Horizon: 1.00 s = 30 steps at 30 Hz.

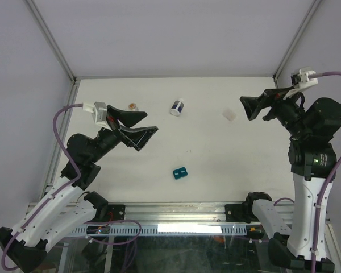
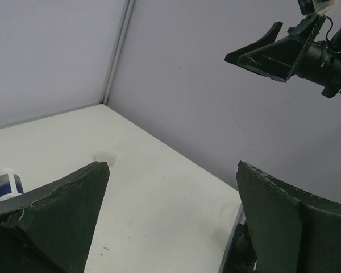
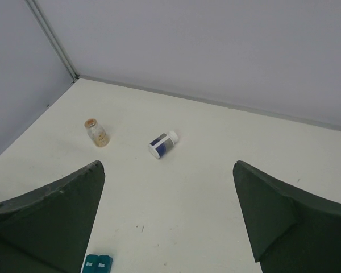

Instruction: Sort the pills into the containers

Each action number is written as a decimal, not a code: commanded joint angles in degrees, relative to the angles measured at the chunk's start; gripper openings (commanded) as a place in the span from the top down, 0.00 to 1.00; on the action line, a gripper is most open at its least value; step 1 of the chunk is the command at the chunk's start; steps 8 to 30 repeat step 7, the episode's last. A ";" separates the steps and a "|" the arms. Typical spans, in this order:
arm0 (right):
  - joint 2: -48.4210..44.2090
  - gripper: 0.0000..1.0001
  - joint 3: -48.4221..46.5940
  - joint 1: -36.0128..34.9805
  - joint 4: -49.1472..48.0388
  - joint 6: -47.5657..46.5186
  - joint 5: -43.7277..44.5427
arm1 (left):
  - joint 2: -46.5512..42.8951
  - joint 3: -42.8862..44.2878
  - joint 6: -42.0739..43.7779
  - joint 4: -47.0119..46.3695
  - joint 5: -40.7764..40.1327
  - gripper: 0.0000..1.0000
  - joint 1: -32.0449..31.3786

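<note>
Two arms hang raised over the table (image 1: 216, 159), and we see the left gripper (image 1: 151, 122) and the right gripper (image 1: 242, 108) both spread wide, empty. One container (image 1: 133, 106), orange pills (image 3: 100, 139) inside, sits at ten o'clock; the other container (image 1: 229, 115), at two o'clock, is faint, its contents unreadable.

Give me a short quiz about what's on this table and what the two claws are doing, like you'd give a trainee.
1. True or false: the left gripper and the right gripper each grip something.
2. Which lies nearest the arms' bases? A the teal block; B the white jar; C the empty cup.
3. Fill in: the clear cup with the orange pills sits nearest the ___ gripper.
Key: 1 false, both are open and hold nothing; 2 A, the white jar and the empty cup lie farther back; 3 left.
</note>
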<state>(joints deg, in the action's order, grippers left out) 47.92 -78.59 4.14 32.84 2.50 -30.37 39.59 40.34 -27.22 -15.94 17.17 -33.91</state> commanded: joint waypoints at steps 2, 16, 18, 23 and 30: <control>-1.05 0.01 -3.47 0.05 -0.62 2.51 1.48 | -0.64 0.10 0.52 -0.47 2.77 0.01 0.24; -1.26 0.01 -1.35 0.32 -1.60 1.18 -0.98 | -0.45 -0.06 1.40 -0.23 2.80 0.01 0.21; -1.26 0.01 -1.35 0.32 -1.60 1.18 -0.98 | -0.45 -0.06 1.40 -0.23 2.80 0.01 0.21; -1.26 0.01 -1.35 0.32 -1.60 1.18 -0.98 | -0.45 -0.06 1.40 -0.23 2.80 0.01 0.21; -1.26 0.01 -1.35 0.32 -1.60 1.18 -0.98 | -0.45 -0.06 1.40 -0.23 2.80 0.01 0.21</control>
